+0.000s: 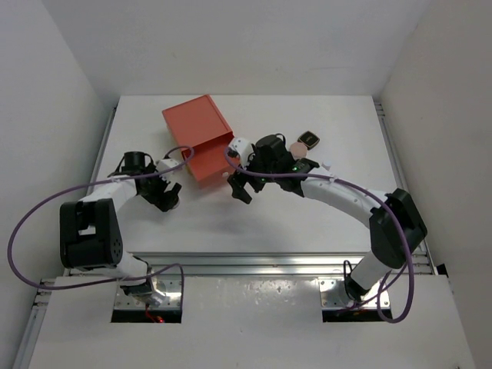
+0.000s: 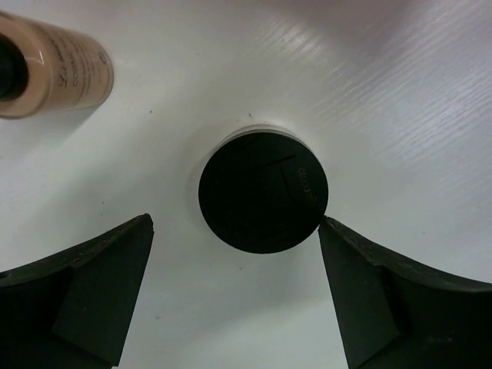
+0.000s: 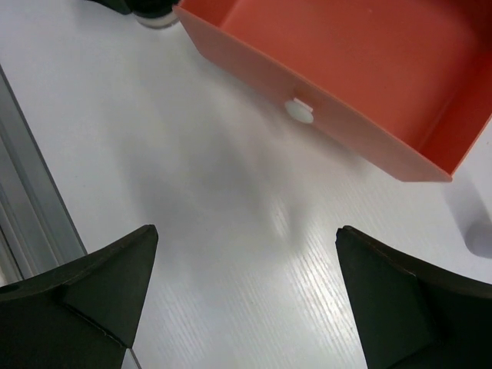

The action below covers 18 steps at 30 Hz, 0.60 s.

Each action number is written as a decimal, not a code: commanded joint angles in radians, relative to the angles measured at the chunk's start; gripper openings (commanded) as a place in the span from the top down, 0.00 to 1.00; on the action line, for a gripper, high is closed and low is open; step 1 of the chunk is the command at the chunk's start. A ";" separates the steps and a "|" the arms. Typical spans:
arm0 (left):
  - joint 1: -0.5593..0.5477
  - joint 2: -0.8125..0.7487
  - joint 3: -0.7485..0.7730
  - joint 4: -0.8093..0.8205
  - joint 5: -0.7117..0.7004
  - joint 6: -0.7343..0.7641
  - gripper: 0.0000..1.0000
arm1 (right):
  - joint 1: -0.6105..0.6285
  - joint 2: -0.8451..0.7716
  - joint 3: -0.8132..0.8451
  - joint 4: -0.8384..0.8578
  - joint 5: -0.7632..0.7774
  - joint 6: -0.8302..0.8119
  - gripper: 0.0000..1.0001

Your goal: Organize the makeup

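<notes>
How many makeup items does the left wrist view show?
2: a black round disc in the middle, and a beige bottle at the top left, partly cut off. More may lie outside this view.

The box [image 1: 196, 123] sits at the back of the counter [image 1: 307, 223], left of middle. Its drawer [image 1: 209, 163] is pulled out toward 5 o'clock. A tube [image 1: 240, 144] sits at 2 o'clock from the drawer. The round compact [image 1: 298, 146] is farther off at 3 o'clock, with the square compact [image 1: 309, 139] just beside it at 1 o'clock. The left pincer [image 1: 167, 198] hangs at 8 o'clock from the drawer, the disc [image 2: 263, 192] between its fingers. In its wrist view a bottle [image 2: 58, 65] lies at the disc's 10 o'clock. The right pincer [image 1: 240, 188] hangs at 4 o'clock from the drawer.
</notes>
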 commanded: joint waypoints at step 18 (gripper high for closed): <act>-0.092 0.071 -0.041 0.105 0.001 -0.050 0.33 | -0.003 -0.022 -0.025 -0.012 0.077 -0.018 0.01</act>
